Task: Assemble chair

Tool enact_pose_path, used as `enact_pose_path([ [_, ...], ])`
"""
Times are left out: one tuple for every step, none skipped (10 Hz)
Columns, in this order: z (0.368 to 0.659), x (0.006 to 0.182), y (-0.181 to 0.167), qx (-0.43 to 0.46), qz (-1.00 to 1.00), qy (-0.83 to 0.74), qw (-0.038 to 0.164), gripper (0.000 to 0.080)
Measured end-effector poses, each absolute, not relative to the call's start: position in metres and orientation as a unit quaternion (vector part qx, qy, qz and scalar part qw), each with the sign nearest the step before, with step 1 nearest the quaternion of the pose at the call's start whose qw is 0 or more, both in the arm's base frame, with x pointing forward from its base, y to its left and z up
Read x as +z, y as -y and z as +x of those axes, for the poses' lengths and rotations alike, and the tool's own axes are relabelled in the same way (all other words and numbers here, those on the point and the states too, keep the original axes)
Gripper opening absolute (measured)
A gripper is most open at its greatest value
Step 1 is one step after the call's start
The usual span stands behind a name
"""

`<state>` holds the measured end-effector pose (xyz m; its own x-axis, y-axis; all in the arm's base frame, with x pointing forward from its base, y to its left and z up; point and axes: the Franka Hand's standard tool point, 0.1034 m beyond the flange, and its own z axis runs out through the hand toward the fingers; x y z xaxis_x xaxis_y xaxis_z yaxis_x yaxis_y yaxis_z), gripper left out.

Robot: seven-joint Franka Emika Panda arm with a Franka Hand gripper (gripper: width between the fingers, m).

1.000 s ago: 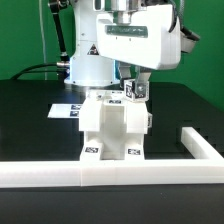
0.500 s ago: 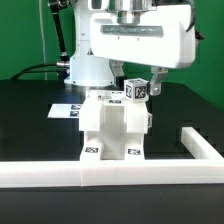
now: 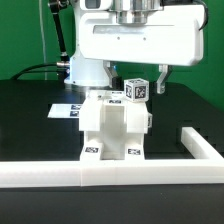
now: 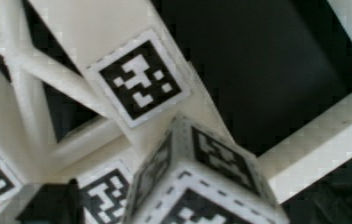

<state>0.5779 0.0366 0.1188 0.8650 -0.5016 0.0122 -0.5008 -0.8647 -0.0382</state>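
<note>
Black table (image 3: pixel 30 130) beneath everything. Over it, broad white gripper (image 3: pixel 140 82) of the Panda arm, jaws spread wide, clasping nothing, grey fingers (image 3: pixel 162 80) standing clear. Directly below, part-built white chair (image 3: pixel 115 125), set on the table between the marker board (image 3: pixel 68 108) behind and the long white rail (image 3: pixel 110 172) in front, feet seemingly against that rail. Rail turning a corner at the exterior view's right, chair inside the bend. Small cube on top of the chair at its edge, about as wide as tall, tagged top between the fingertips, touching neither. Through the wrist view, close tilted tagged faces of the chair (image 4: pixel 141 80), filling most of the picture.
</note>
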Motion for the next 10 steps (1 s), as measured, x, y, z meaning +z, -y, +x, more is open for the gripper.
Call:
enact_pose_path([
  [0.5779,0.1188,-0.0367,-0.012,-0.978,-0.206,0.016,0.0649],
  [0.5773,0.1182,-0.0378,-0.013,-0.986,-0.165,0.016,0.0649],
  [0.5772,0.1183,-0.0388,-0.013,-0.994,-0.112,0.015,0.0649],
  [0.5771,0.1183,-0.0394,-0.014,-0.997,-0.080,0.015,0.0649],
  [0.5768,0.1190,-0.0410,-0.015,-1.000,-0.021,0.013,0.0649],
  [0.5768,0.1192,-0.0425,-0.015,-1.000,0.006,0.013,0.0649],
  [0.5767,0.1192,-0.0427,-0.015,-1.000,0.024,0.013,0.0649],
  [0.5767,0.1192,-0.0415,-0.015,-0.998,0.067,0.009,0.0649],
  [0.5768,0.1191,-0.0405,-0.015,-0.996,0.093,0.007,0.0649],
  [0.5766,0.1187,-0.0402,-0.015,-0.996,0.092,0.007,0.0649],
])
